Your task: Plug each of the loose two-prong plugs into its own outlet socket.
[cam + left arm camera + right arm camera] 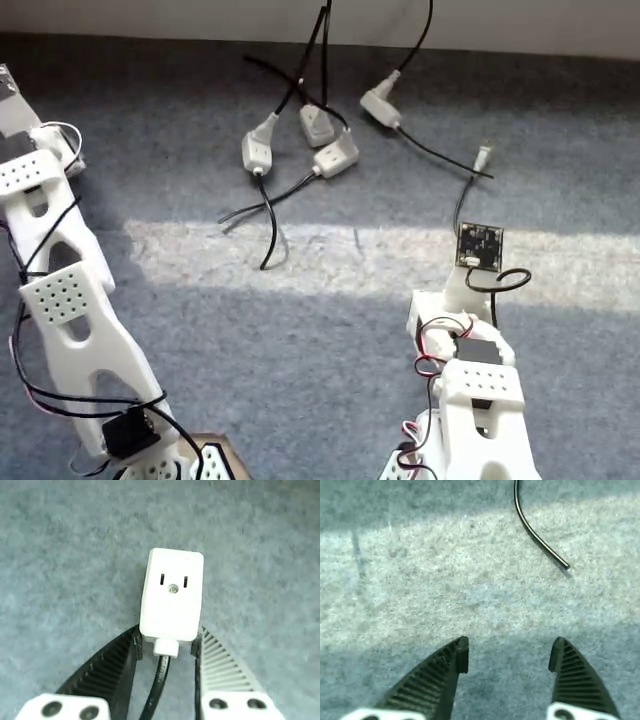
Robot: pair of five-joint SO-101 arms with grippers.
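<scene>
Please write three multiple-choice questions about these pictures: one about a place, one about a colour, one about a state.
1. Where is the outlet socket?
A) between the fingers of the left gripper
B) in a box
C) on a shelf
2. Which colour has its cable?
A) red
B) black
C) yellow
3. The right gripper is
A) shut on a plug
B) shut, empty
C) open, empty
Key: A, the fingers flank its cable end; B, the cable leaving it is black; C, carpet shows between its tips.
</scene>
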